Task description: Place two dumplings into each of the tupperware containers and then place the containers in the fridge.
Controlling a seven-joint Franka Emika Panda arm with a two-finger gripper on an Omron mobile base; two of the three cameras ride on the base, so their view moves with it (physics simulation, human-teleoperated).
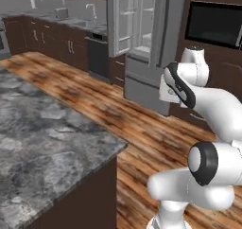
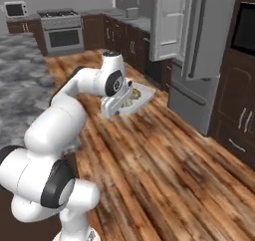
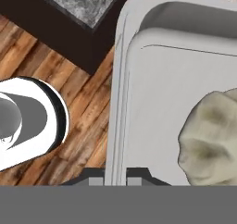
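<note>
Left base view: a grey granite counter (image 1: 42, 143) fills the left over a wood plank floor (image 1: 142, 124); the fridge (image 1: 142, 39) stands open beyond, the container (image 1: 168, 92) a pale edge behind the arm. Right base view: the gripper (image 2: 115, 105) holds the container (image 2: 137, 98) above the floor, near the fridge (image 2: 194, 46); dumplings (image 2: 128, 101) lie inside. Hand view: fingertips (image 3: 95, 179) pinch the container's rim (image 3: 116, 126); one dumpling (image 3: 208, 135) rests inside.

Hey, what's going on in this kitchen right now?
The robot's gripper is shut on the rim of a tupperware container holding dumplings, carrying it in the air above the wooden floor. The fridge stands ahead with its door open, and the container isn't in it yet.
</note>
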